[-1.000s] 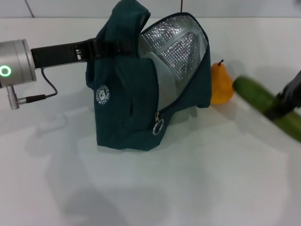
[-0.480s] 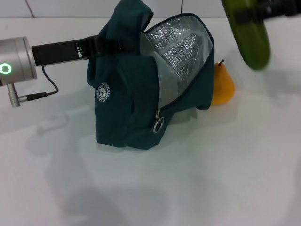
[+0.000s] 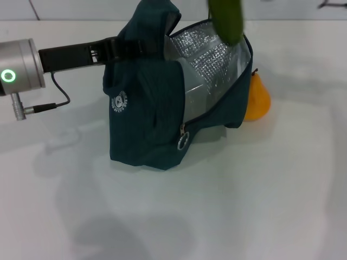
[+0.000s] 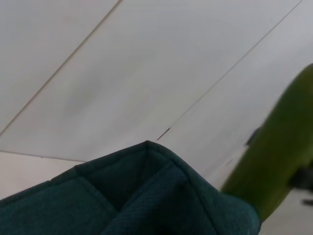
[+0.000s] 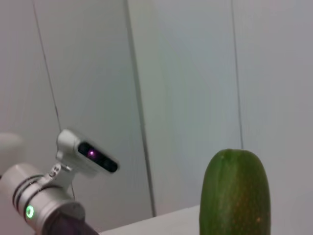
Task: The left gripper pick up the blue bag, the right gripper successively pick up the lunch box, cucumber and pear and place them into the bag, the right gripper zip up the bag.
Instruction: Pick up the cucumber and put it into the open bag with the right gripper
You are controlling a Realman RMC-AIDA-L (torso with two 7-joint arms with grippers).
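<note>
Left gripper (image 3: 116,49) reaches in from the robot's left, clamped on the upper fabric of the blue bag (image 3: 143,124) by its handles; judged purpose: keeps the mouth lifted and gaping so the silver foil lining (image 3: 209,59) faces up and toward the right arm's side; bag base rests on the white table (image 3: 244,206); zipper ring-pull (image 3: 182,142) hangs at the low front end of the opening, zip undone.

Cucumber (image 3: 226,19) hangs end-down directly over the open mouth, lower tip just at the rim of the lining, not yet inside; the right wrist view shows its blunt end close up, so it sits in the right gripper's hold; right gripper itself lies out of the head view and its fingers are not seen, only inferred as gripping.

Pear (image 3: 257,97) stands on the table just beside the bag's far-right wall, partly hidden by it, stem up; it waits its turn. Lunch box not visible; possibly already in the bag, cannot tell.

Obstacles: bag rim leans toward the cucumber's path; a long item may catch the foil edge or tip the bag.
</note>
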